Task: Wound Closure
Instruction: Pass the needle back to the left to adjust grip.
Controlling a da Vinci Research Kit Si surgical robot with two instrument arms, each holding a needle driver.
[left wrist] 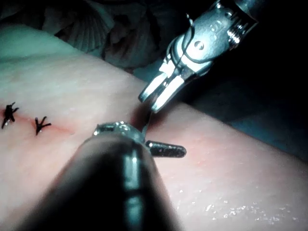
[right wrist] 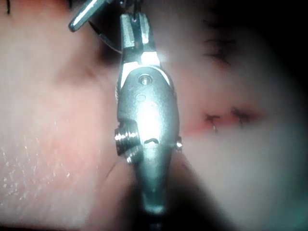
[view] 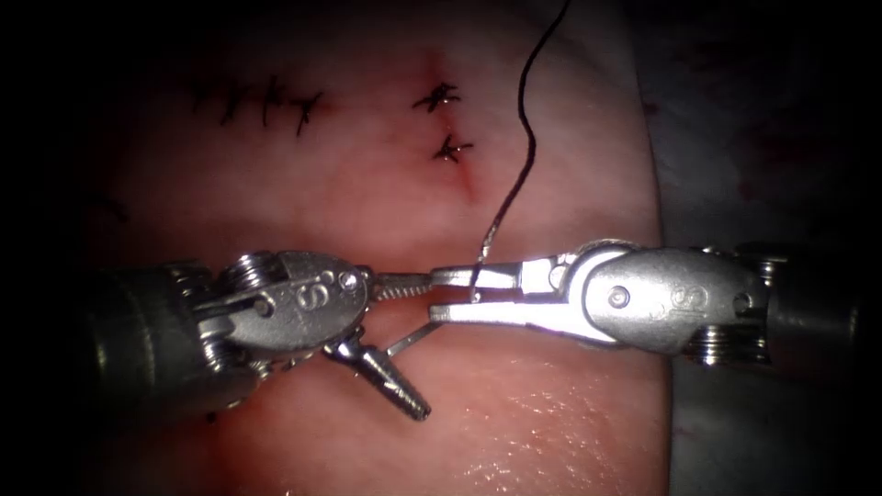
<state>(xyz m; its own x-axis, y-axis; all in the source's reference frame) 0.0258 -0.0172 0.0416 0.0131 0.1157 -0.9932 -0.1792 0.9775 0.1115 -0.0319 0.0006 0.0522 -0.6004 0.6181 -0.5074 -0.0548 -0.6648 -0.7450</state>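
The right tool (view: pixel 434 294) comes in from the right, its jaws shut on the curved needle (view: pixel 475 287) near its thread end. The needle's front part (view: pixel 411 339) sticks out below the jaws toward the left tool. The left tool (view: pixel 420 346) has its jaws wide open, one level and one angled down, with the needle's front part between them, and it holds nothing. Black thread (view: pixel 527 119) rises from the needle's tail up and away. The needle appears to hang just above the tissue (view: pixel 514 413). In the left wrist view the right tool (left wrist: pixel 155 100) hangs over the left jaw (left wrist: pixel 166 150).
Two knotted stitches (view: pixel 439 96) (view: pixel 452 148) close the upper cut, with a short red open stretch (view: pixel 469 184) below them. A row of older stitches (view: pixel 262 103) lies at the upper left. A pale cloth (view: pixel 735 138) borders the tissue on the right.
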